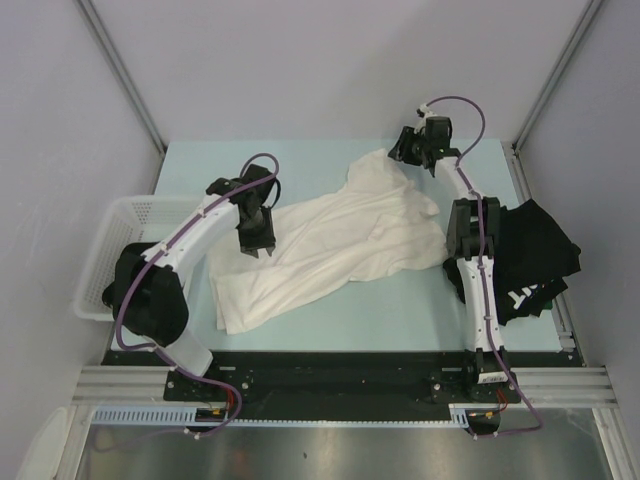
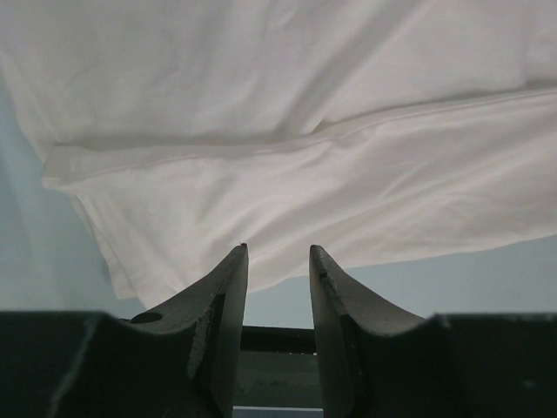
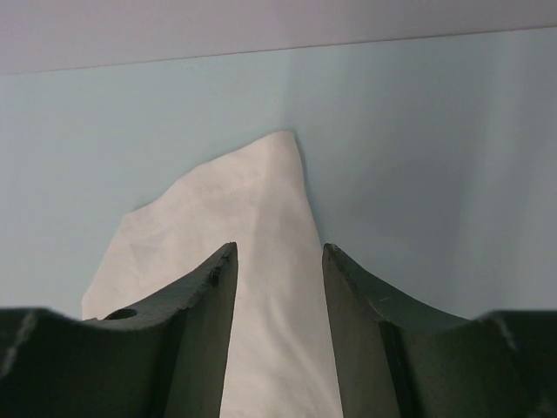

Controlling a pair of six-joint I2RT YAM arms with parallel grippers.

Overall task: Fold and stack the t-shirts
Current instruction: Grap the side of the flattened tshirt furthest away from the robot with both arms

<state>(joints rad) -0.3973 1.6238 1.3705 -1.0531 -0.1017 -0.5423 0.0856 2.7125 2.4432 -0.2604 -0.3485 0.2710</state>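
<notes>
The cream-white t-shirt (image 1: 330, 245) lies spread on a slant across the middle of the pale blue-green desk (image 1: 400, 315). One pointed corner reaches toward the far side and the broad body end sits toward the near left. It looks like thin, limp jersey: light, matte, and rumpled into soft ridges and shallow folds, with no stiffness to keep a shape. I would expect it to sag and drag if lifted by one spot, and to bunch if pushed. The sensible places to pinch are where the cloth is doubled, such as a hem, a shoulder or a corner. If both arms take matching points, it should hang flat.

The left hand (image 1: 262, 250) hovers over the shirt's left part, its dark fingers (image 2: 218, 305) apart with nothing between them. From its wrist view a raised edge (image 2: 261, 148), likely a hem or fold, runs across the cloth just ahead. The right hand (image 1: 402, 152) is at the far corner, its fingers apart as well. The tip of cloth (image 3: 261, 183) lies under and beyond the gap, not pinched as far as I can see.

At the right edge sits a crumpled heap of black t-shirts (image 1: 535, 250), with some white print showing. A white mesh basket (image 1: 125, 205) of rigid plastic stands at the left.
</notes>
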